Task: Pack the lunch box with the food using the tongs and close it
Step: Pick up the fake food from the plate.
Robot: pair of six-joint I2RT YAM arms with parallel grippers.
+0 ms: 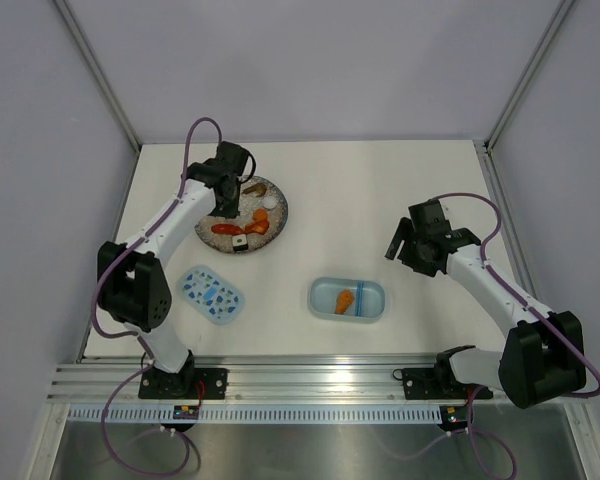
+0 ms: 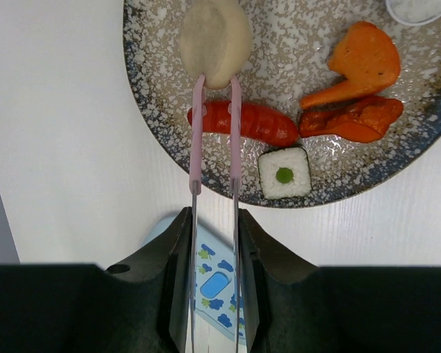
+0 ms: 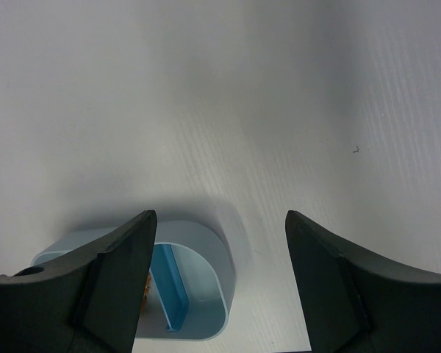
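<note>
At the lower centre of the top view, the pale translucent blue plastic lunch box (image 1: pixel 375 300) is sitting open, one orange piece (image 1: pixel 345 298) inside and its flecked light-blue lid (image 1: pixel 212 294) lying to its left. At upper left, the slender pink tongs (image 2: pixel 197 140) are straddling a pale rounded food piece (image 2: pixel 215 33) on the round grey speckled plate (image 2: pixel 151 95). The tips are catching only its near edge, so it may squirt free when lifted. The left gripper (image 2: pixel 214 220) is squeezing the tongs' arms, its fingers narrowly parted. The right gripper (image 3: pixel 220 250) is hanging wide open and empty over bare table beyond the box's right end.

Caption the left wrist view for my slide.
Left gripper holding pink tongs, tips bracketing a pale dumpling on the speckled plate, sushi roll nearby.
</note>
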